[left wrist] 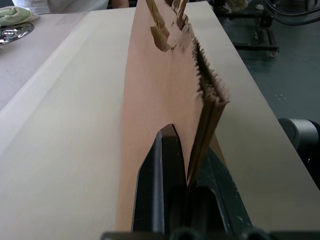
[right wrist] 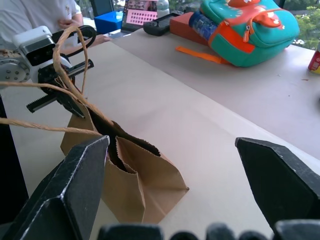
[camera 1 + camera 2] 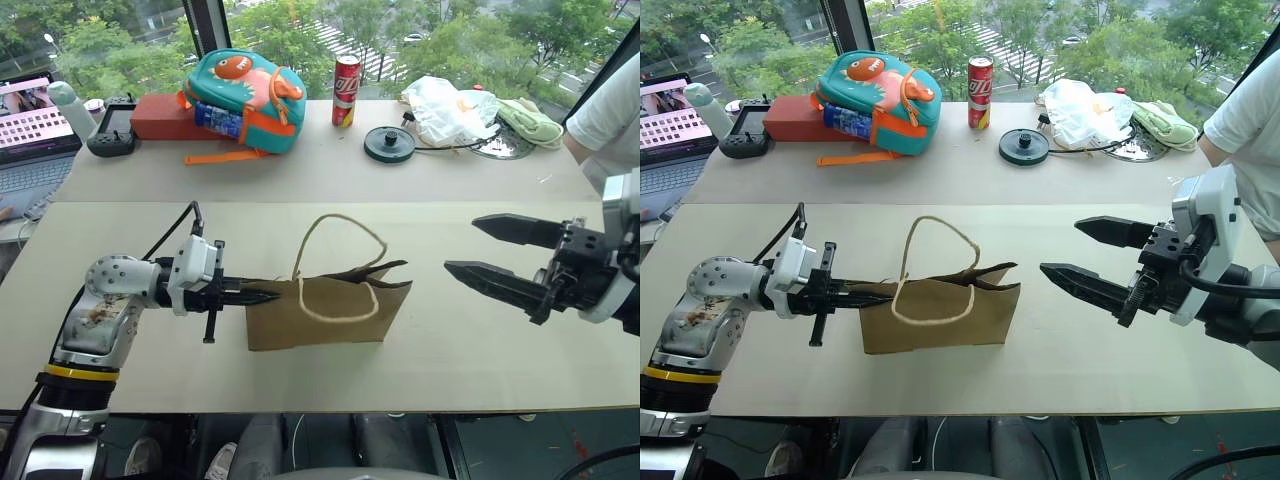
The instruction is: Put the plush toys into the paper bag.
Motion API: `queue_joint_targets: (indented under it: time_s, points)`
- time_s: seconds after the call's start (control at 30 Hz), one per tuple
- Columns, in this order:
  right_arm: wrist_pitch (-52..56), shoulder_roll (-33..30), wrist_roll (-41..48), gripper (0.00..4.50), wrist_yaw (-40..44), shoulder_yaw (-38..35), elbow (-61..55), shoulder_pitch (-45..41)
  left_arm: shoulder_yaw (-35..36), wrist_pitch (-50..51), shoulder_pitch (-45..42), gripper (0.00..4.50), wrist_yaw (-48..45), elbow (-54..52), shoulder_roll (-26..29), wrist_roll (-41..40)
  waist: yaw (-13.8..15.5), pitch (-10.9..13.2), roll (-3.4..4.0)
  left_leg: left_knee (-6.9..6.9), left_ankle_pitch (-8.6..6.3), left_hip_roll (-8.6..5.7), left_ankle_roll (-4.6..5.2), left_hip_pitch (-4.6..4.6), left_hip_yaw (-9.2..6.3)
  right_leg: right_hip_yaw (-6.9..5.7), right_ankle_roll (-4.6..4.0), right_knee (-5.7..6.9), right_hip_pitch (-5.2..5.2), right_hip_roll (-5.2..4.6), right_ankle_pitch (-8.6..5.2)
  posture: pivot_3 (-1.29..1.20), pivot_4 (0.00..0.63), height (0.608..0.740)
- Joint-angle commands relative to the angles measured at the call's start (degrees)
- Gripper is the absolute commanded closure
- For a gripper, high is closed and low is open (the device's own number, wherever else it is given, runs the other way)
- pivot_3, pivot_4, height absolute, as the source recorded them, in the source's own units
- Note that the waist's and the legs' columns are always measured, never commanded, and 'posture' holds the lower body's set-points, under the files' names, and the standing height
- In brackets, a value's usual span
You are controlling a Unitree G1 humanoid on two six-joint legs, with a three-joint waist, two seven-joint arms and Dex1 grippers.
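My left gripper (image 3: 262,296) jaws are clamped on the paper bag (image 3: 325,310) edge, bag at desk (image 3: 300,180) centre. Right gripper (image 3: 480,250) at 3 o'clock, jaws wide, empty. No toys visibly bagged; none left on the desk to load, I'd say.

Pale beige counter (image 3: 450,340), seam running across mid-depth. Near half: brown paper bag (image 3: 320,312) standing left of centre, loop handles up. Far half, left to right: laptop (image 3: 35,135) at left edge, black handheld controller (image 3: 110,130), red box (image 3: 165,118), teal and orange dinosaur backpack (image 3: 245,100) beside the box, red can (image 3: 346,92) upright, black round disc (image 3: 389,143), white plastic bag (image 3: 450,108), green cloth (image 3: 528,122) far right.
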Motion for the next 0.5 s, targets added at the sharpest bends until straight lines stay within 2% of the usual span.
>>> queue_joint_targets:
  time_s: [0.03, 0.07, 0.13, 0.17, 0.33, 0.5]
  points:
    - [-2.2, -1.1, 1.4, 0.0, -0.6, 0.2, -0.3, -1.3, -0.8, -1.6, 0.0, 4.49, 0.2, 0.4, -0.2, 1.6, 0.0, 0.0, 0.0, 0.0, 0.0, 0.0, 0.0, 0.0, 0.0, 0.0, 0.0, 0.0, 0.0, 0.0, 0.0, 0.0, 0.15, 0.739]
    - [-2.3, -1.2, 1.3, 0.0, -0.6, 0.5, -0.2, -1.5, -0.9, -1.5, -0.1, 4.49, 0.5, 0.6, -0.2, 1.7, 0.0, 0.0, 0.0, 0.0, 0.0, 0.0, 0.0, 0.01, 0.0, 0.0, 0.0, 0.0, 0.0, 0.0, 0.0, 0.0, 0.15, 0.739]
    - [-2.4, -1.2, 1.3, 0.0, -0.5, 0.9, -0.1, -1.5, -0.9, -1.4, -0.5, 3.91, 0.5, 1.0, 0.1, 1.7, 0.0, 0.0, 0.0, 0.0, 0.0, 0.0, 0.0, 0.0, 0.0, 0.0, 0.01, 0.0, 0.0, 0.0, -0.01, 0.0, 0.15, 0.739]
    - [-2.5, -1.2, 1.0, 0.0, -0.5, 1.0, -0.1, -1.5, -0.8, -1.3, -0.7, 3.76, 0.3, 1.2, 0.2, 1.7, 0.0, 0.0, 0.0, 0.0, 0.0, 0.0, 0.0, 0.0, 0.0, 0.0, 0.01, 0.0, 0.0, 0.0, -0.01, 0.0, 0.15, 0.739]
    - [-3.0, -1.5, -0.1, 0.0, 0.3, 2.1, 0.4, -1.0, 0.8, 5.3, -3.1, 2.05, -1.0, 0.2, 3.3, -1.4, 0.0, 0.0, 0.0, 0.0, 0.0, 0.0, 0.0, -0.01, -0.01, 0.0, 0.01, 0.01, -0.01, 0.0, -0.01, 0.0, 0.15, 0.739]
    - [-3.5, -1.9, -1.7, 0.0, 1.8, 3.3, 1.0, -0.3, 3.7, 19.6, -4.7, 2.05, -2.0, -4.6, 10.2, -9.0, -0.2, 0.0, -0.01, -0.01, 0.0, 0.04, 0.0, -0.02, -0.01, -0.01, 0.08, 0.03, -0.05, 0.03, -0.05, 0.0, 0.15, 0.739]
